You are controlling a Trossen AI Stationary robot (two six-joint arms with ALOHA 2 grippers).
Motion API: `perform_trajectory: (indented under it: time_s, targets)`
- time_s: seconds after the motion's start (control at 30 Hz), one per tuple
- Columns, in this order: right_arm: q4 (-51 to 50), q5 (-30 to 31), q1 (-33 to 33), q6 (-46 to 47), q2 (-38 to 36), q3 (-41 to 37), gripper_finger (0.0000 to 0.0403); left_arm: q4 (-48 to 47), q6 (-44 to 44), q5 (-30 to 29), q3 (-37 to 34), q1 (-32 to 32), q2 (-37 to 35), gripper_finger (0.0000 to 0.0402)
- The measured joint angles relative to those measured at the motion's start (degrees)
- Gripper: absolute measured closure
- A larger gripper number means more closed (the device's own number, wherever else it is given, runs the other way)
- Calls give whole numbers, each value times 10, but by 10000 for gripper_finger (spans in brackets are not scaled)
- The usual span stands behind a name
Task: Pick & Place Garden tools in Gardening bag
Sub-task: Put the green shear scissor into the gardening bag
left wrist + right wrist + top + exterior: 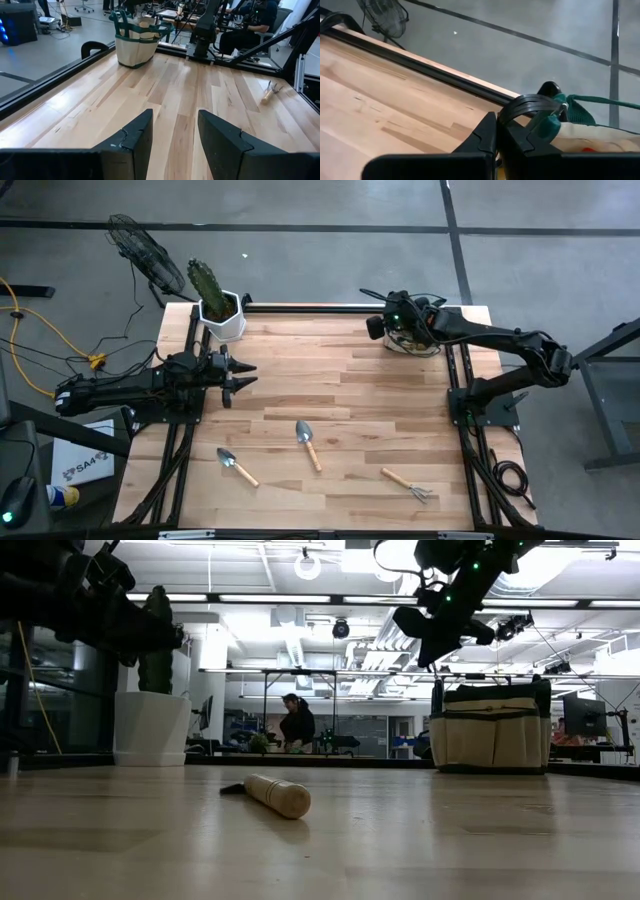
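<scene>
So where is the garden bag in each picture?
High view: the gardening bag is at the table's far right corner, mostly hidden under the right gripper.
Low view: bag stands right of middle.
Left wrist view: bag near the top, left of middle.
Right wrist view: its rim at lower right.
Shared landmark: the right arm beside it.

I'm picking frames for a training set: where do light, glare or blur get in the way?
Low view: bright ceiling lights backlight the scene, so both arms and the cactus read as dark silhouettes; the near table is soft, with one wooden handle visible. Right wrist view: the shut claw up close blocks much of the bag. High view: evenly lit.
</scene>
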Motion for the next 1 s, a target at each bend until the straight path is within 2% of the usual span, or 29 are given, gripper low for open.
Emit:
perform_trajectory:
  time_s: [0.4,0.5,1.0]
  targets:
    - [0,5,0,-1,0,0,398,-7,-1,0,0,0,0,249]
    - [0,4,0,-4,0,0,386,-7,-4,1,0,0,0,249]
    - [3,1,0,-14,-4,0,200,-6,-4,1,0,0,0,249]
